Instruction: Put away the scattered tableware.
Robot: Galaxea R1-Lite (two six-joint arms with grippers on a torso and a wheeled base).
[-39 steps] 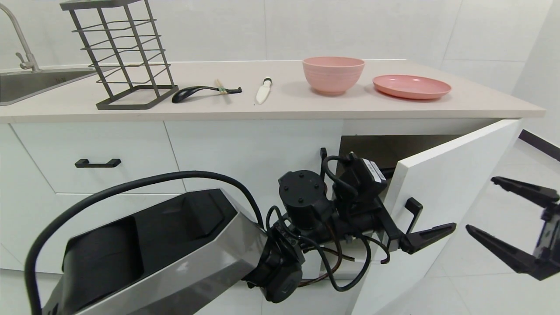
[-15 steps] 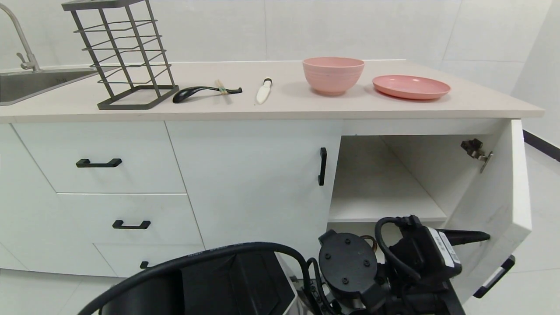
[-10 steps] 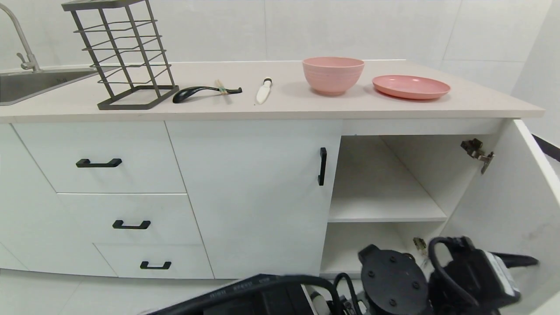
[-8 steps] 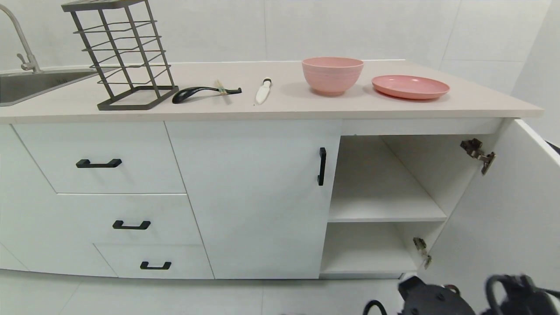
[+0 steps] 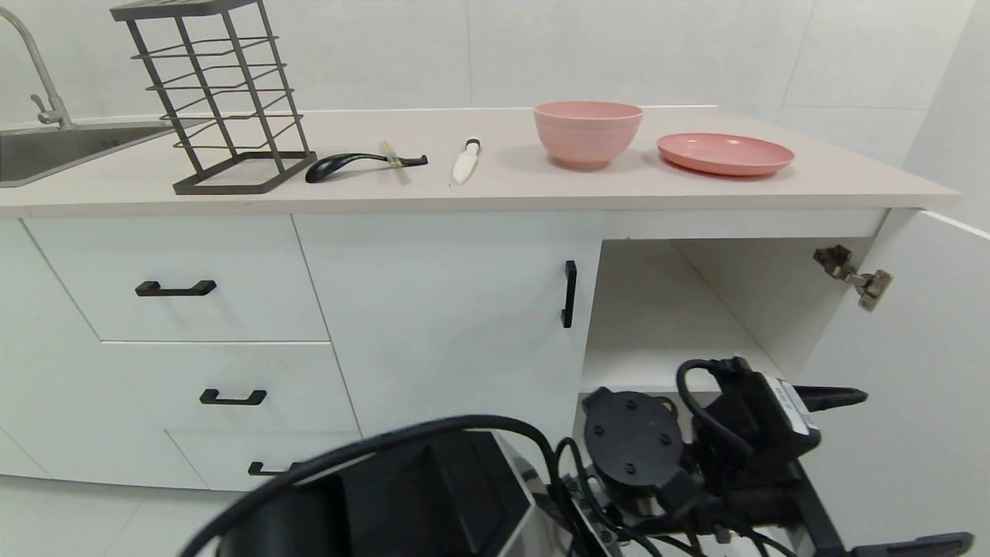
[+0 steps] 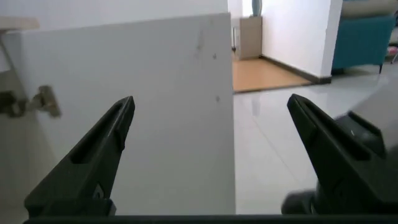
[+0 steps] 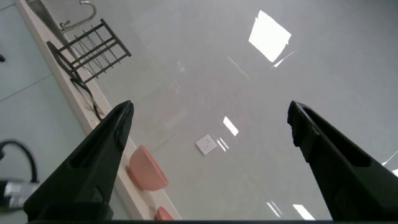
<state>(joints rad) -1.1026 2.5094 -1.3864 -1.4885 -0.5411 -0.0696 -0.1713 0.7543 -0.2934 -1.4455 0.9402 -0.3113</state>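
1. Counter (image 5: 495, 189): pale top running the full width in front of you; all the tableware sits on it.
2. Cupboard (image 5: 657, 340): white, below the right end of the counter. Its door (image 5: 913, 348) is swung wide to your right, showing a bare inner shelf and a metal hinge (image 5: 855, 275).
3. Drawers (image 5: 174, 255): white fronts with black handles, shut, under the left part of the counter.
4. Sink (image 5: 54, 147): steel, set into the far left of the counter, with a tap (image 5: 35, 70) behind it.
5. Rack (image 5: 224, 188): dark wire, upright, just right of the sink.
6. Left gripper (image 5: 909, 469): low, in front of the open cupboard, next to the inside of the door; jaws spread wide, holding nothing.
7. Right gripper (image 7: 211, 112): jaws spread wide, holding nothing, aimed up at the tiled wall above the counter.
8. Bowl (image 5: 588, 133): pink, upright, right of centre on the counter.
9. Plate (image 5: 725, 153): pink, flat, just right of the bowl, not touching it.
10. Black spoon (image 5: 332, 165): lying beside the foot of the rack, handle pointing right.
11. White utensil (image 5: 465, 162): lying between the spoon and the bowl.
12. Wooden sticks (image 5: 392, 157): short, lying across the spoon's handle.
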